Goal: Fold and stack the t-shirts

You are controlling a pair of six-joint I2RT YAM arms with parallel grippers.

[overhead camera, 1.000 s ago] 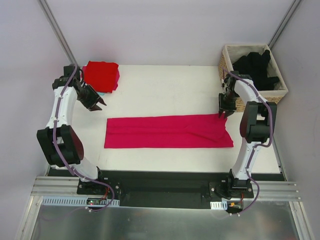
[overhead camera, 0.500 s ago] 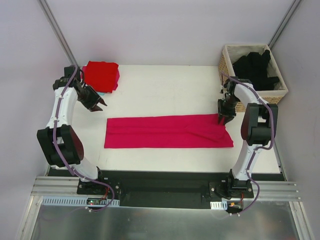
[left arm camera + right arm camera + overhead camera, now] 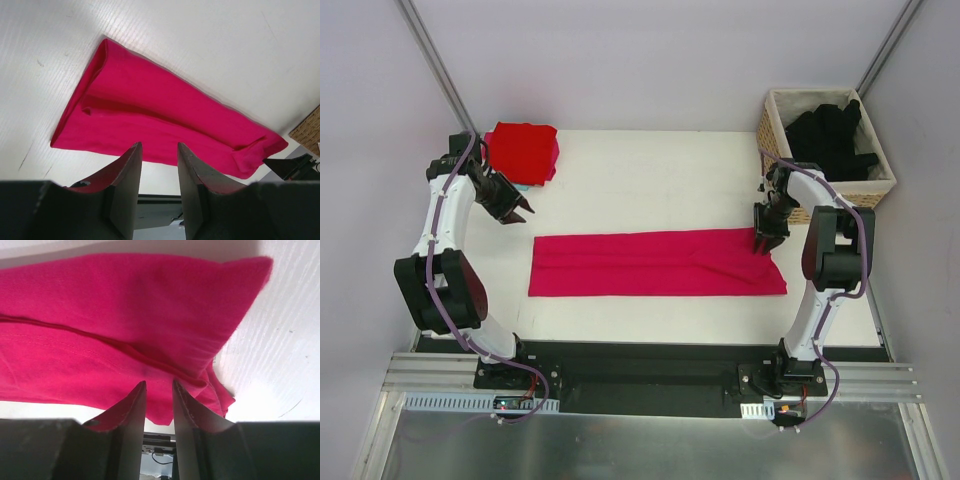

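Magenta-pink t-shirt (image 3: 655, 263): folded into a long band lying flat across the middle of the desk (image 3: 650, 180). Its long edges run left to right, and its right end flares into a loose corner.
Left claw (image 3: 520, 212): hangs beyond the band's far left corner, apart from the cloth. The jaws stand a narrow gap apart with nothing between them.
Right claw (image 3: 760, 245): sits at the band's far right corner, jaws a narrow gap apart with nothing seen between them. Whether the tips touch the cloth cannot be told.
Red t-shirt (image 3: 523, 150): a folded square well beyond the band's left end.
Black t-shirts (image 3: 830, 135): heaped in a wicker basket (image 3: 775, 130) beyond the band's right end.
Open room: a broad stretch of white desk beyond the band's far edge, and a narrower strip along its near edge.
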